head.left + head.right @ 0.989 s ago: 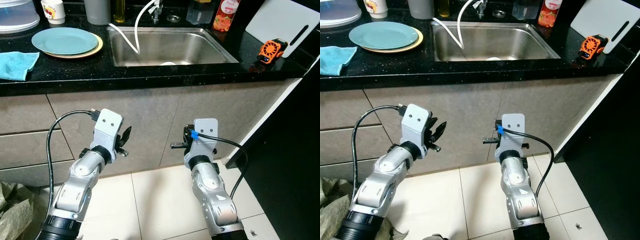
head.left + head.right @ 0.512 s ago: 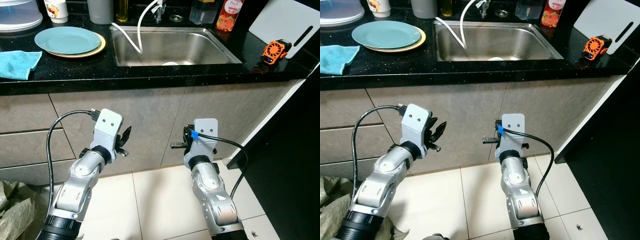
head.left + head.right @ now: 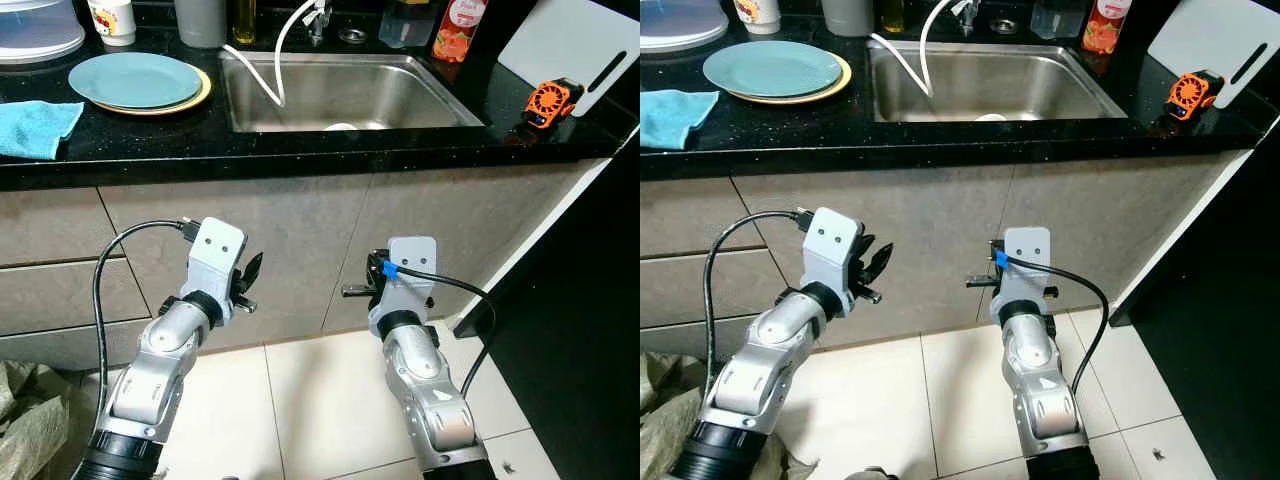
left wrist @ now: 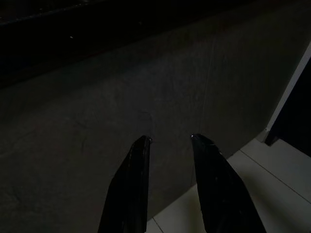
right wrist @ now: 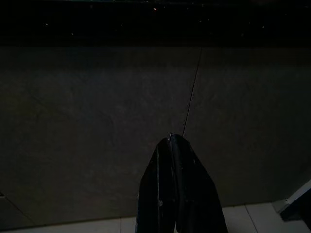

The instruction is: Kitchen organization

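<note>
White lidded container (image 3: 35, 28): cut off by the frame's top-left corner. Cutting board (image 3: 575, 45): top edge out of frame. Red-labelled bottle (image 3: 452, 25) and grey cup (image 3: 198, 20): upper parts cropped. White object (image 3: 338, 127) in sink (image 3: 400, 95): partly hidden behind front rim, unidentifiable.

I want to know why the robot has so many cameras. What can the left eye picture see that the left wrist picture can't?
The left eye view alone takes in the black counter with its sink, stacked plates, blue cloth and orange gadget. The left wrist view alone shows the left gripper up close, fingers parted and holding nothing. Both show the grey cabinet front and pale floor tiles.
</note>
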`<state>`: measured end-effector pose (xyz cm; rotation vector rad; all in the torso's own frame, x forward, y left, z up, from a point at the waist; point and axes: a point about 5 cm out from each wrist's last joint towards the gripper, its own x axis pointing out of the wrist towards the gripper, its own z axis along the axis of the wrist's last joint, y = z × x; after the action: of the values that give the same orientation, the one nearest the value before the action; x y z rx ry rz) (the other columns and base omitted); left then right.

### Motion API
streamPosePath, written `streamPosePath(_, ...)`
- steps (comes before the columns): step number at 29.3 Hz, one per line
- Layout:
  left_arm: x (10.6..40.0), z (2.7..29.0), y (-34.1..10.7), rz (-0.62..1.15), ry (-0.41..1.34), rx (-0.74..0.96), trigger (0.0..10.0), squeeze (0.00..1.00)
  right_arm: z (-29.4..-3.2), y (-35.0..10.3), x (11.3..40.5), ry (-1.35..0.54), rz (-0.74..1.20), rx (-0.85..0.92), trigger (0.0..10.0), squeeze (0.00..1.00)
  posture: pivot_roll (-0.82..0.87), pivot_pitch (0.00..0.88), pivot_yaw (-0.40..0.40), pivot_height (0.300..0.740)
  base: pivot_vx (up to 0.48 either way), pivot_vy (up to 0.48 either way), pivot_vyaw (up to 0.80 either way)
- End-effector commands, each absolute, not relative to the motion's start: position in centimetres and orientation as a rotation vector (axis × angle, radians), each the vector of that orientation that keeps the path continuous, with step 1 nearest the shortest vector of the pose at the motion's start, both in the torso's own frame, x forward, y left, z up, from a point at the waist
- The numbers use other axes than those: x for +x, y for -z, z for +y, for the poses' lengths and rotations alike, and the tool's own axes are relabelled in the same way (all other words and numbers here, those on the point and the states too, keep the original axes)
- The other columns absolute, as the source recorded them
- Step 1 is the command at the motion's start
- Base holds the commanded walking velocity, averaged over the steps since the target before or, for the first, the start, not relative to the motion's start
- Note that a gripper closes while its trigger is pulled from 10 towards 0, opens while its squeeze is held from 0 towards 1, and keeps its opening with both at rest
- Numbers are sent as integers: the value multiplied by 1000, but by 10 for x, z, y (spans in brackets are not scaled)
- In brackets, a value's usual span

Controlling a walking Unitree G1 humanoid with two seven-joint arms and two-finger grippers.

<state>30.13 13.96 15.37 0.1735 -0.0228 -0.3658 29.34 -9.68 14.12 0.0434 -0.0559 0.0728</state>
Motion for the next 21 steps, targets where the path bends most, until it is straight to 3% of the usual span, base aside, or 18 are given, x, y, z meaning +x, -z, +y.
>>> streamPosePath(1,300,135,-149,1,381,162,10000,0,-94,-135,292,-74,-26,71,10000,0,229,89,-78,740,0,0,0)
streamPosePath(21,301,135,-146,6,382,158,10000,0,-92,-132,293,-80,-21,67,10000,0,215,64,-76,740,0,0,0)
